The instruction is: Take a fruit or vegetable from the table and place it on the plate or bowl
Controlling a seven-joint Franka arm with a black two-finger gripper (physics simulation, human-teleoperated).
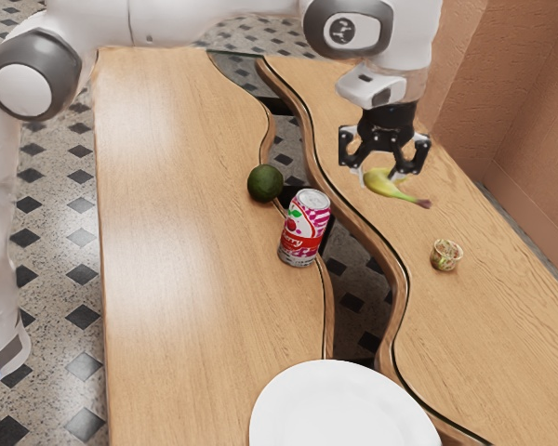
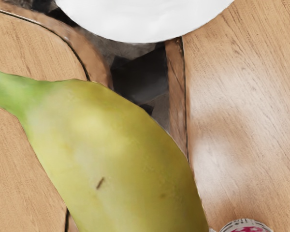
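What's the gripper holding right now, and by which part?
The banana, by its thick end.

Banana (image 1: pixel 395 188) (image 2: pixel 116 164): yellow-green and curved, with a green neck and a dark tip. It is held slantwise over the desk (image 1: pixel 484 307) section at the exterior view's right, near the wavy inner edge. It is clear of the surface.

Avocado (image 1: pixel 265 182): dark green and round. It sits at the inner edge of the other desk section.

Plate (image 1: pixel 344 409) (image 2: pixel 145 17): white and round. It lies flat across the gap between both sections, well apart from both fruits.
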